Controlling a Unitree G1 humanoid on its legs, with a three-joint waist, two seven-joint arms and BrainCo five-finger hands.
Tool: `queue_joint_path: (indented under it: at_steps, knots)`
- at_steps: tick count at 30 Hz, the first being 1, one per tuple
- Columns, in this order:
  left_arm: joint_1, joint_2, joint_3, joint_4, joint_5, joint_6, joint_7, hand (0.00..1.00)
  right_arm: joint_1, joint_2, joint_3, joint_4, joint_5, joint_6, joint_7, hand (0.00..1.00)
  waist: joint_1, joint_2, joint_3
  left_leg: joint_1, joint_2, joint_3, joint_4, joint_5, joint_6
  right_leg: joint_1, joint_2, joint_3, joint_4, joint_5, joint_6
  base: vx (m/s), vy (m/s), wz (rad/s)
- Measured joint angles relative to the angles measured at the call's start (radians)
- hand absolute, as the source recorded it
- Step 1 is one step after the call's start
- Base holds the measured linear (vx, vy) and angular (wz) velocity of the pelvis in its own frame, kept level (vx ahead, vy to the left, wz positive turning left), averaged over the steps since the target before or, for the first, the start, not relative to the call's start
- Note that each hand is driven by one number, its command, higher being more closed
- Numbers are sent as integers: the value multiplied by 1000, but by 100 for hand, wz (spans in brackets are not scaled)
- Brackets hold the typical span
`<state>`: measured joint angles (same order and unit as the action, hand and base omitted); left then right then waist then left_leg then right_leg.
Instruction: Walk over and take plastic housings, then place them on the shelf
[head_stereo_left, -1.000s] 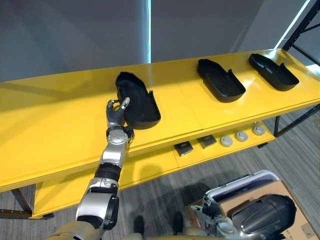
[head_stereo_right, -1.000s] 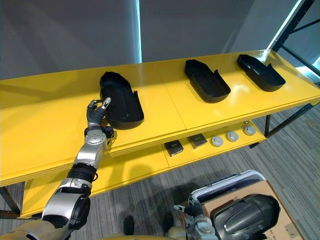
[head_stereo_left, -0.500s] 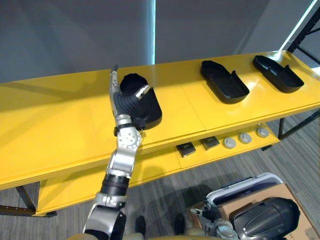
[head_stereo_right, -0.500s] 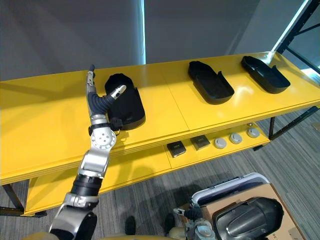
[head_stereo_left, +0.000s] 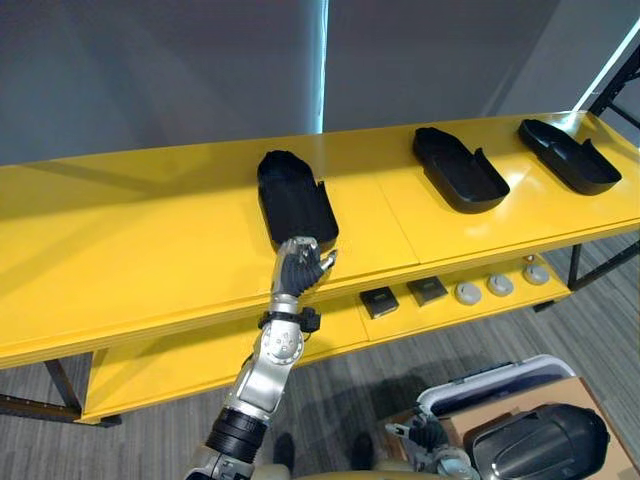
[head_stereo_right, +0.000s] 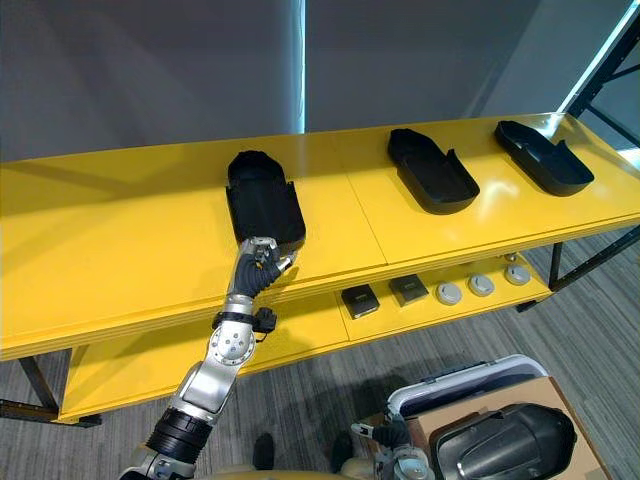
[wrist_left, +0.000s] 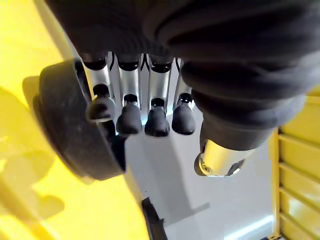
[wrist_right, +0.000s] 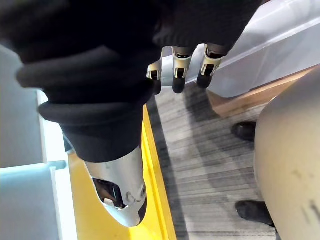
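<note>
Yellow shelf (head_stereo_left: 120, 250) holds three black plastic housings (head_stereo_left: 296, 205).

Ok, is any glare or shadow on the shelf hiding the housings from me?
Left eye view: glare whitens the shelf at its far right end beside the far-right housing, whose dark outline reads clearly against the yellow. Left wrist view: soft shadows lie on the yellow beside the nearest housing, its rim plain past the left hand.

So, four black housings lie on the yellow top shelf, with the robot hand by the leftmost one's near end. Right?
No: three black housings lie on the yellow top shelf, as the left eye view shows. The left robot hand is by the leftmost housing's near end.
</note>
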<state>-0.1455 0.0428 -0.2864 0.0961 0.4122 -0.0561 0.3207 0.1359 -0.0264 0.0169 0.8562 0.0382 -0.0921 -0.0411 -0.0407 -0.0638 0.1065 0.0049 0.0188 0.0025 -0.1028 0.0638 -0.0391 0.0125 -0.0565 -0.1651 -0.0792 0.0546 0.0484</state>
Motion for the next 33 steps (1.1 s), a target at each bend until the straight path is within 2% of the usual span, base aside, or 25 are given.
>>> queue_joint_path:
  at_steps: [10,20,24,33]
  knots:
    - [-43,4,11,111,13,11,-9,100,-16,4,2,0,0,1,1,0,-3,0,-1,-6,0,7,5,3,5,1,3,3,-19,13,-5,3,-1,0]
    - [-112,41,62,191,32,50,9,100,-23,8,2,-1,-1,1,2,0,-14,-1,-1,-4,0,31,0,3,6,-10,2,32,-20,22,0,-50,5,-8]
    - [-123,44,64,213,33,51,11,100,-20,8,1,-5,-2,2,3,0,-26,-3,-1,-7,1,34,0,1,4,-15,0,34,-20,22,4,-35,4,-1]
    - [-169,45,95,252,32,60,10,100,-19,8,1,-6,-3,2,7,0,-31,-6,-1,-4,2,47,0,1,5,-16,0,45,-20,23,5,2,2,-3]
